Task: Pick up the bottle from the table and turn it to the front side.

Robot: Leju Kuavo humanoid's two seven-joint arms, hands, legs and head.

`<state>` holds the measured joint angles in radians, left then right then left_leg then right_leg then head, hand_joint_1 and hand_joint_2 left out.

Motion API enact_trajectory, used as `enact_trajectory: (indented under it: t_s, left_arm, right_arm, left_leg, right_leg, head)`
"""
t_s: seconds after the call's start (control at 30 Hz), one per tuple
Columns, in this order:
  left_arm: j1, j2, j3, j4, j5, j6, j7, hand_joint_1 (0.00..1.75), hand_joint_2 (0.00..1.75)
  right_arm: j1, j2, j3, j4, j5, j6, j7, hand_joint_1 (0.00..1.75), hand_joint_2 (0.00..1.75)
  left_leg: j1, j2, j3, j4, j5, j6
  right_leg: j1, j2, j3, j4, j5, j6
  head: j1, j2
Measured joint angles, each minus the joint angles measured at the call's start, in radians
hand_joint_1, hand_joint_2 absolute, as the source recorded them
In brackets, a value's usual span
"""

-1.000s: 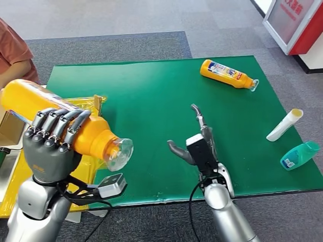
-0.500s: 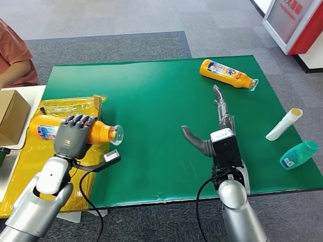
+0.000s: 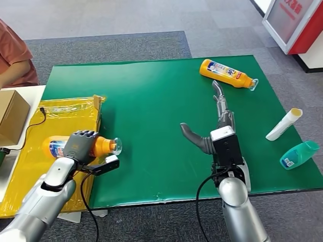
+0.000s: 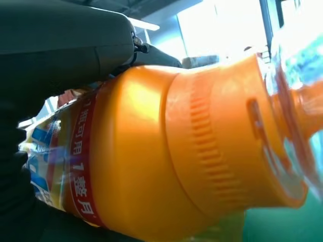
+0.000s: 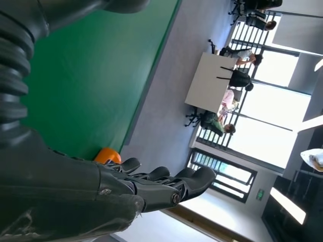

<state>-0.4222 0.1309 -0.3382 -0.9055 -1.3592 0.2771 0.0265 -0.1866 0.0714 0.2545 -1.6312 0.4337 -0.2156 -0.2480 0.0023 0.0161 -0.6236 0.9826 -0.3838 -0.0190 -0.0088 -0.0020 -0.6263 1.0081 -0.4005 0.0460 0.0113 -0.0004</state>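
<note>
Orange bottle (image 3: 100, 146) with clear cap lies sideways in the left hand (image 3: 79, 145), fingers wrapped over its body, cap pointing toward the green mat (image 3: 152, 116). It sits over the yellow plastic sheet (image 3: 57, 108) at the mat's left edge; whether it rests on the sheet or hangs just above it, cannot tell. Left wrist view: bottle close up, red label band with white characters, ribbed orange shoulder, clear cap.

Right hand (image 3: 213, 126) holds nothing, fingers straight and reaching forward, thumb spread wide to the side. It is over the mat's right half, fingertips near a second orange bottle (image 3: 227, 73) lying on its side at the far edge, not touching it.

Near the mat's right edge: a white tube (image 3: 284, 124) and a teal bottle (image 3: 300, 155), both lying down, close together.

Surface: green mat over a table, grey carpet floor (image 3: 114, 20) around. Cardboard box (image 3: 12, 115) at left on a white surface. A person's red sleeve (image 3: 13, 50) at far left. Red-and-white stand (image 3: 297, 22) at top right. Right wrist view: bright windows (image 5: 274, 126) and seated people well off.
</note>
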Motion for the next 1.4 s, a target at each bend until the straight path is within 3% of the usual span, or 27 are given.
enact_trajectory:
  t_s: [0.03, 0.17, 0.53, 0.93, 1.03, 1.13, 1.2, 1.3, 1.4]
  left_arm:
    - [-0.005, -0.003, 0.001, 0.016, 0.004, 0.003, -0.001, 1.75, 1.75]
    - [-0.021, -0.014, 0.008, 0.074, 0.020, 0.033, -0.001, 0.00, 1.75]
    - [0.000, -0.038, 0.034, 0.090, 0.038, 0.097, -0.002, 0.00, 1.75]
    - [0.106, -0.050, 0.043, -0.134, 0.029, 0.131, -0.005, 0.00, 1.75]
    - [0.135, -0.057, 0.043, -0.184, 0.032, 0.191, -0.014, 0.00, 1.75]
    - [0.197, -0.080, 0.050, -0.292, 0.076, 0.351, -0.088, 0.00, 1.75]
    - [0.251, -0.106, 0.059, -0.396, 0.121, 0.408, -0.161, 0.00, 1.75]
    - [0.319, -0.135, 0.062, -0.534, 0.207, 0.419, -0.223, 0.00, 1.75]
    - [0.362, -0.141, 0.056, -0.632, 0.427, 0.364, -0.305, 0.00, 1.75]
  right_arm:
    - [-0.001, 0.000, 0.002, 0.000, 0.000, 0.000, 0.000, 0.00, 1.75]
    - [-0.004, 0.001, 0.012, 0.000, 0.000, 0.000, -0.001, 0.00, 1.75]
    - [-0.003, 0.002, 0.020, 0.000, 0.002, -0.004, 0.001, 0.00, 1.75]
    - [0.014, 0.002, 0.019, -0.007, 0.013, -0.007, 0.007, 0.00, 1.75]
    - [0.021, 0.002, 0.019, -0.008, 0.012, -0.010, 0.011, 0.00, 1.75]
    - [0.042, 0.002, 0.019, -0.008, 0.011, -0.024, 0.014, 0.00, 1.75]
    - [0.061, 0.002, 0.019, -0.008, 0.010, -0.040, 0.013, 0.00, 1.75]
    - [0.089, 0.001, 0.019, -0.009, 0.009, -0.055, 0.010, 0.00, 1.75]
    - [0.110, 0.000, 0.018, -0.014, 0.010, -0.059, 0.009, 0.00, 1.75]
  left_leg:
    - [0.000, 0.000, 0.000, 0.000, 0.000, 0.000]
    - [0.000, 0.000, 0.000, 0.000, 0.000, 0.000]
    - [0.000, 0.000, 0.000, 0.000, 0.000, 0.000]
    - [0.000, 0.000, 0.000, 0.000, 0.000, 0.000]
    - [0.000, 0.000, 0.000, 0.000, 0.000, 0.000]
    - [0.000, 0.000, 0.000, 0.000, -0.001, 0.001]
    - [0.000, 0.000, 0.000, 0.000, -0.002, 0.002]
    - [0.000, 0.000, 0.000, 0.000, -0.003, 0.002]
    - [0.000, 0.000, 0.000, 0.000, -0.003, 0.002]
  right_leg:
    - [0.000, 0.000, 0.000, 0.000, 0.000, 0.000]
    - [0.000, 0.000, 0.000, 0.000, 0.000, 0.000]
    - [0.000, 0.000, 0.000, 0.000, 0.000, 0.000]
    - [0.000, 0.000, 0.000, 0.000, 0.000, 0.000]
    - [0.000, 0.000, 0.000, 0.000, 0.000, 0.000]
    - [0.000, 0.000, 0.000, 0.000, -0.001, 0.001]
    - [0.000, 0.000, 0.001, 0.000, -0.002, 0.001]
    - [0.000, 0.000, 0.001, -0.001, -0.002, 0.002]
    - [0.000, 0.000, 0.000, -0.001, -0.003, 0.001]
  head:
    - [0.000, 0.000]
    - [0.000, 0.000]
    - [0.000, 0.000]
    - [0.000, 0.000]
    - [0.000, 0.000]
    - [0.000, 0.000]
    - [0.000, 0.000]
    - [0.000, 0.000]
    - [0.000, 0.000]
